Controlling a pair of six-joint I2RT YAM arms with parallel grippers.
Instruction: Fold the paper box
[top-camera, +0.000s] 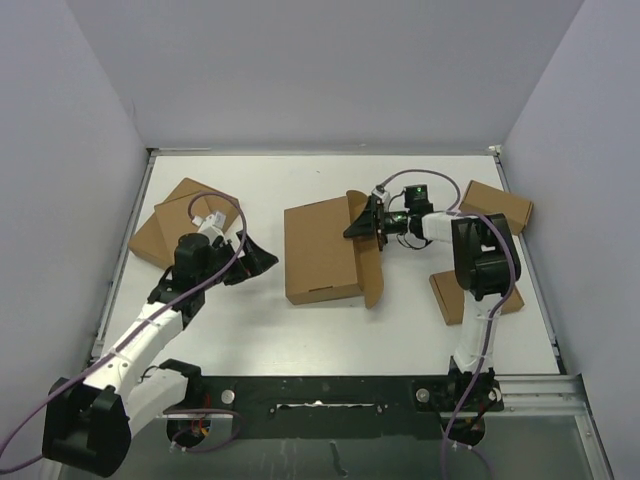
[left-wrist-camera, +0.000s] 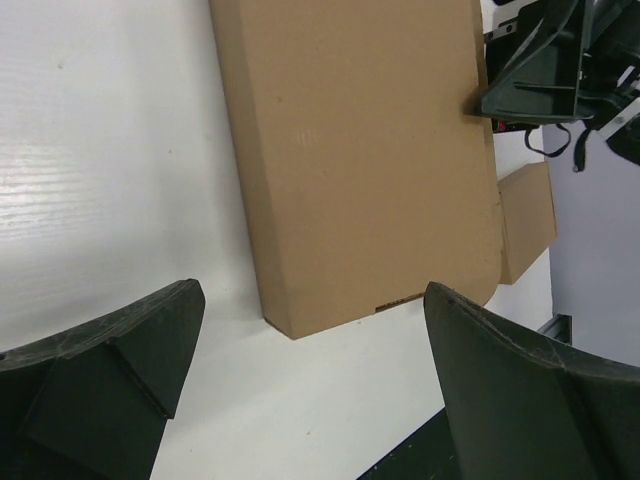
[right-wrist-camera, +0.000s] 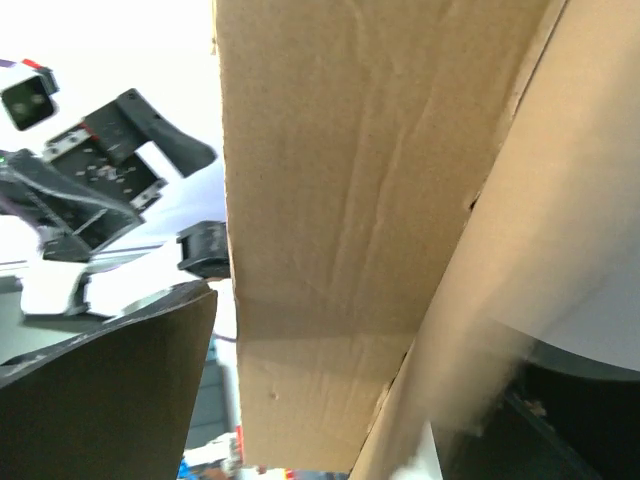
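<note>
Left gripper (left-wrist-camera: 310, 320), jaws wide and empty, faces the brown cardboard mailer box (top-camera: 318, 250); right gripper (top-camera: 362, 222) straddles its flap (top-camera: 370, 268) to fold it, jaws' grip unclear.

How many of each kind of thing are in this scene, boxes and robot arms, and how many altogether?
Large paper box: 1
Smaller flat cardboard boxes: 4
Robot arms: 2
Total: 7

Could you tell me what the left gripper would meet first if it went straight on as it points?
Most likely the box, at the edge facing it: the open left gripper points at it across bare table. Height is unclear, so it could pass just over.
</note>
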